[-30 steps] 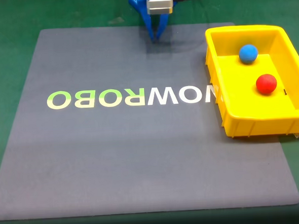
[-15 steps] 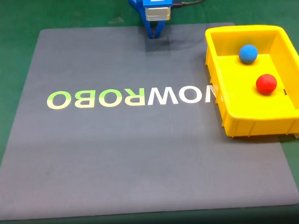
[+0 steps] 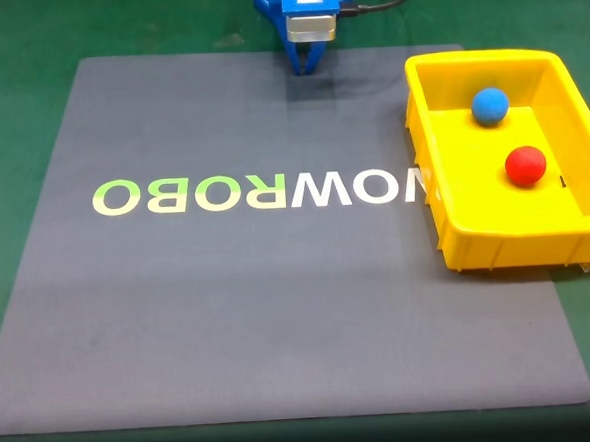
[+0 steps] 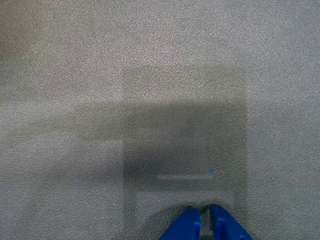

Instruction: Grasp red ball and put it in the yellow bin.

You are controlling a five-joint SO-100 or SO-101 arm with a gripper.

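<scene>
Although the arm has pulled back toward its base over the last second, nothing else in the scene has shifted.

1. Mat. The grey mat (image 3: 279,282) with mirrored lettering covers most of the green table (image 3: 15,58) in the fixed view. Its central area carries no loose ball.

2. Yellow bin. The yellow bin (image 3: 427,173) stands on the mat's right edge in the fixed view, upright and unmoved.

3. Arm and gripper. One second ago the gripper (image 3: 307,68) reached further down over the mat's top edge; it now sits tucked close under the blue arm housing, as it did half a second ago. In the wrist view the two blue fingers (image 4: 182,227) are pressed nearly together with only a thin slit between them, and nothing is held. The gripper (image 4: 205,220) is therefore clenched and empty.

4. Balls. The red ball (image 3: 525,165) rests on the bin floor, near the right wall. The blue ball (image 3: 489,106) lies apart from it, nearer the bin's far end.

Judgement: with the red ball already inside the bin and the arm retracted, the task appears complete; no further grasp seems required.
</scene>
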